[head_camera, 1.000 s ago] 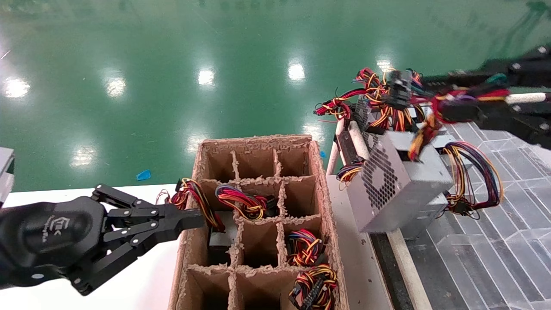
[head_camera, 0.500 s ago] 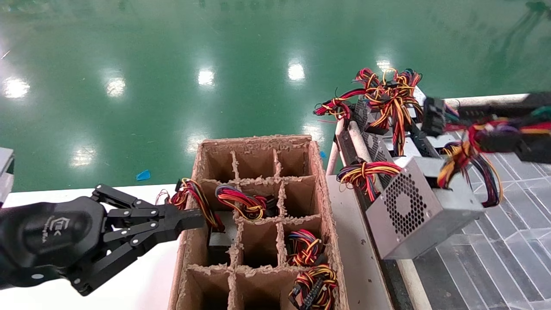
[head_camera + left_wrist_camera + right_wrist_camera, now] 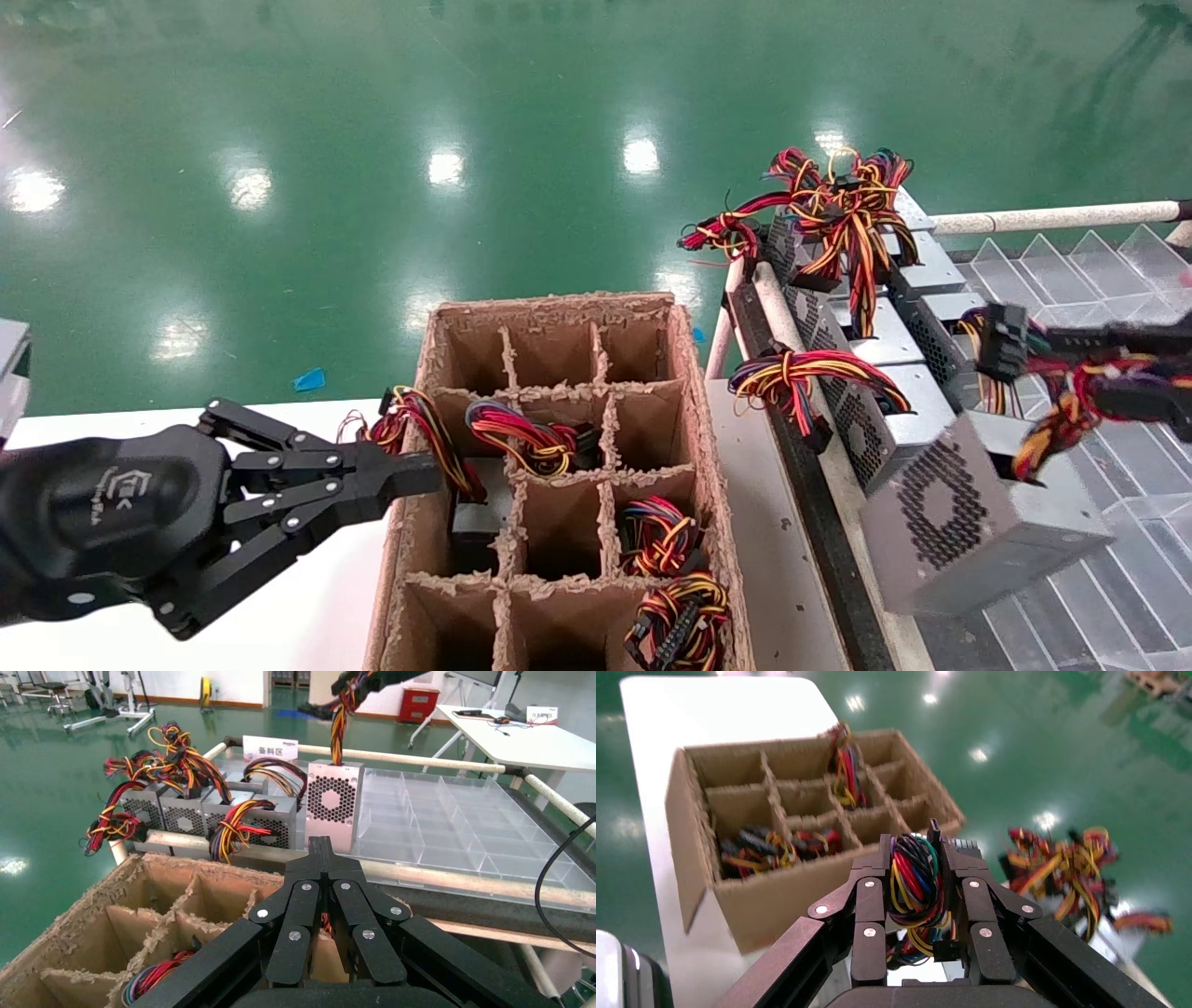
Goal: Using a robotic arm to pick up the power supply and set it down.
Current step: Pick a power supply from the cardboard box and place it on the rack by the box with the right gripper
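Left gripper (image 3: 410, 475) sits high at the near left over the white table (image 3: 307, 615), its black fingers pressed together with nothing between them and the tips above the left wall of the cardboard box (image 3: 712, 522), close to a wire bundle that hangs over that edge. In the left wrist view the same closed fingers (image 3: 320, 860) point toward the rack beyond the box. Moving right, the cardboard box is split into compartments by ragged dividers; several of them hold coils of red, yellow and black wires (image 3: 656, 536), and a dark unit stands in one cell at the left of the middle row. Right of the box a rail with white tubes carries a row of grey metal units (image 3: 880, 340) standing side by side with their vented faces toward the box, wire bundles sprouting from their tops. At the near end of that row the power supply (image 3: 978, 522) hangs tilted, its perforated face turned toward the box, above the clear plastic tray (image 3: 1117, 596) and just beside the nearest unit in the row; I cannot tell whether its lower edge touches the tray. Its wire bundle (image 3: 1052, 433) rises to the right gripper (image 3: 1141, 391) at the far right edge, and the right wrist view shows that gripper's fingers (image 3: 869, 903) clamped on the multicoloured wires rather than on the metal case.
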Action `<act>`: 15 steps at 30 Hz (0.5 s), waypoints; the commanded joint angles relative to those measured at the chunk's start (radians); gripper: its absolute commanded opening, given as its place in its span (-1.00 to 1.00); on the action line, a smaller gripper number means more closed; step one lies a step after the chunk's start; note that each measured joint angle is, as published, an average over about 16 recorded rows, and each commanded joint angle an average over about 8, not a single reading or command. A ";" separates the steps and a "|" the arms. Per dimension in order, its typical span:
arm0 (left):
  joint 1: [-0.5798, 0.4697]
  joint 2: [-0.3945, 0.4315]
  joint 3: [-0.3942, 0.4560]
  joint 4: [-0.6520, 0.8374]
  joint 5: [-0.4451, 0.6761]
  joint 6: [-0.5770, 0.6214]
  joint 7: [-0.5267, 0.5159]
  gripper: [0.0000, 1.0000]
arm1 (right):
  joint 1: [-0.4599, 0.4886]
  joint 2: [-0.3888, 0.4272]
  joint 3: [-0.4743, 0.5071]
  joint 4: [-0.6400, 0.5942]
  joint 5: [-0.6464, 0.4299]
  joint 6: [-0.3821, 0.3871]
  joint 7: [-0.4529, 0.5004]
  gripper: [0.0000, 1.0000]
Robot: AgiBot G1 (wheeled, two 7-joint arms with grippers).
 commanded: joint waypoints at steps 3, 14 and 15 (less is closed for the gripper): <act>0.000 0.000 0.000 0.000 0.000 0.000 0.000 -1.00 | -0.008 0.003 -0.010 -0.016 -0.031 0.008 -0.016 -1.00; 0.000 0.000 0.000 0.000 0.000 0.000 0.000 -1.00 | -0.060 -0.099 -0.043 -0.206 -0.038 0.003 -0.137 -1.00; 0.000 0.000 0.000 0.000 0.000 0.000 0.000 -1.00 | -0.065 -0.110 -0.045 -0.224 -0.031 -0.001 -0.147 -1.00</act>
